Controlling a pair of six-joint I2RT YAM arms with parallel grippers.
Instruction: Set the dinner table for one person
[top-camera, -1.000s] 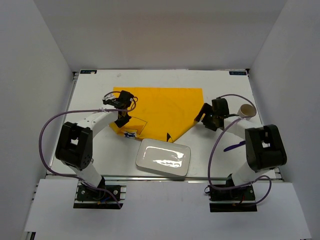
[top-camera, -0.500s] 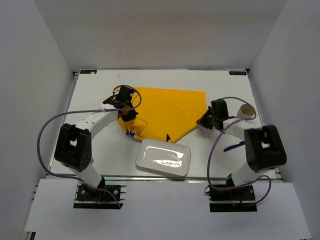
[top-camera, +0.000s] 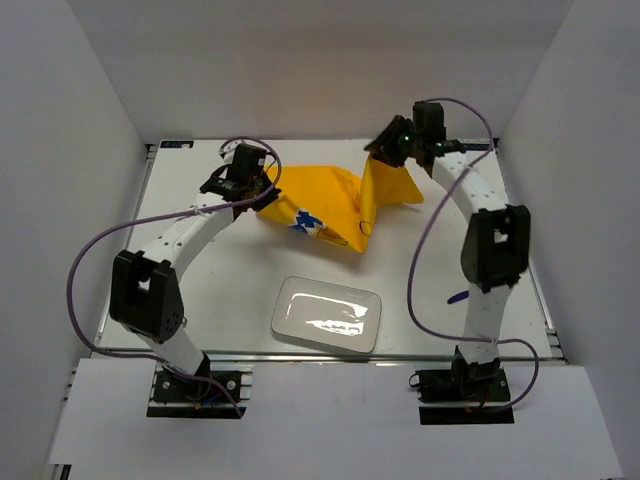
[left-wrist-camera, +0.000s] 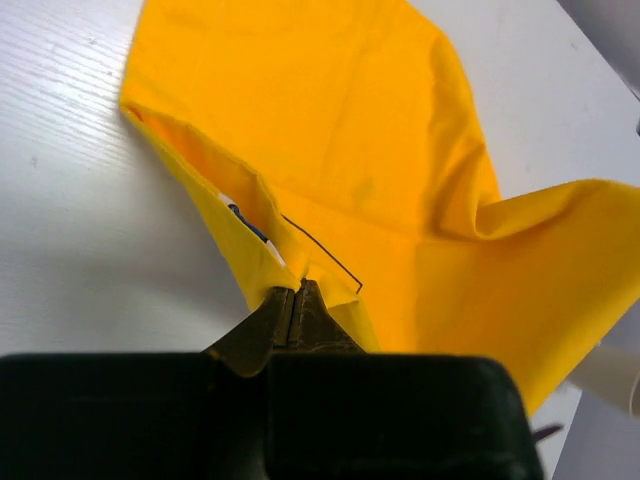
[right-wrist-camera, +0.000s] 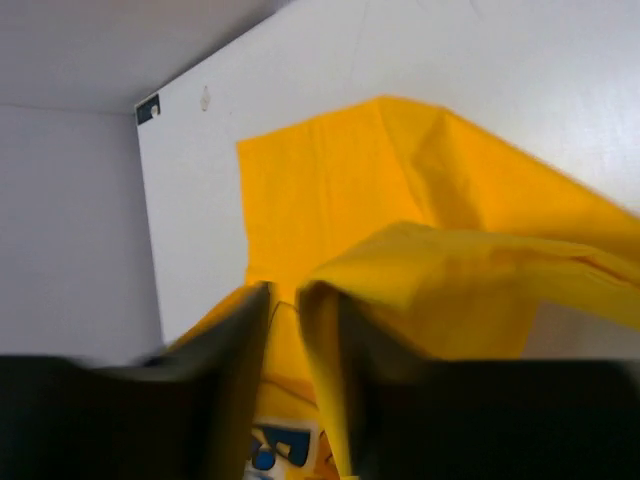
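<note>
Where spread wide and white as dinner table, carries bunched yellow cloth at the far side and, apart near the front, white plate with only glare inside. Clamps cloth's hem in left gripper, lifted corner in right gripper.

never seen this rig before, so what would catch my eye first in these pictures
The bright yellow cloth mat stands out first: it is bunched up over the far half of the white table, with one end pinched by the left gripper and the other by the right gripper. Next comes the glossy white rectangular plate, lying flat near the front edge between the two arm bases.
</note>
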